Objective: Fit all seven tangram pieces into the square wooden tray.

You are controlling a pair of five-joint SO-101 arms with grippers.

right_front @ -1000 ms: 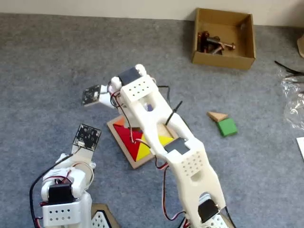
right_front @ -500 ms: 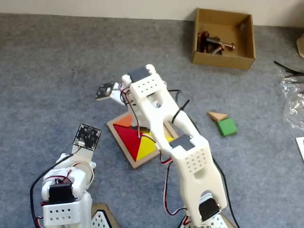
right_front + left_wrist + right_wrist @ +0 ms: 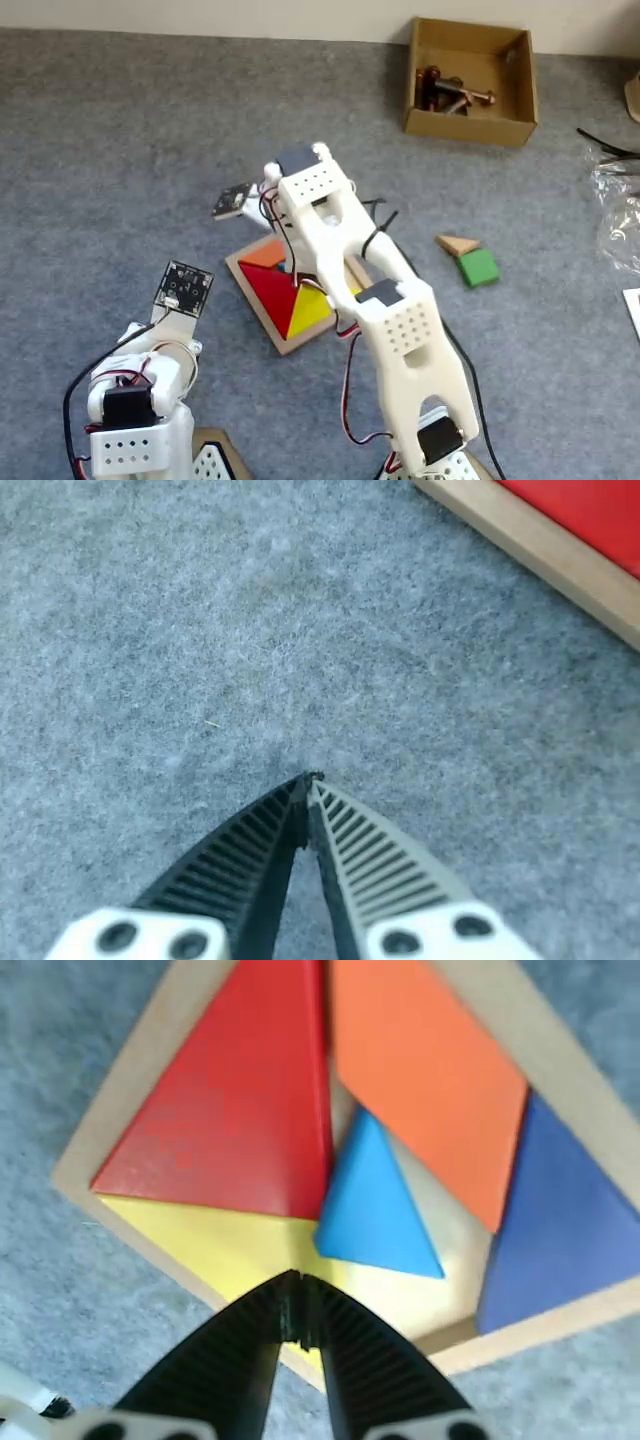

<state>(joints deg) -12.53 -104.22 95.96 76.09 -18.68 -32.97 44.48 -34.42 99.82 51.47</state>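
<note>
Swung rightward since a second ago, the right arm bares more of the tray at mid-desk, yet still hides its right half from above. Red triangle, yellow triangle, orange parallelogram, light blue triangle and dark blue triangle lie inside it. Green square and tan triangle touch each other toward the desk's right edge. The right fingers are closed, empty, over the yellow triangle; the left fingers, closed and empty, hang beside the tray's rim

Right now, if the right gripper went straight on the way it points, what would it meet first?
Most likely the yellow triangle in the wooden tray: the right gripper, fingers shut, points down at it, just short of the light blue triangle. Its height above the piece is unclear.
</note>
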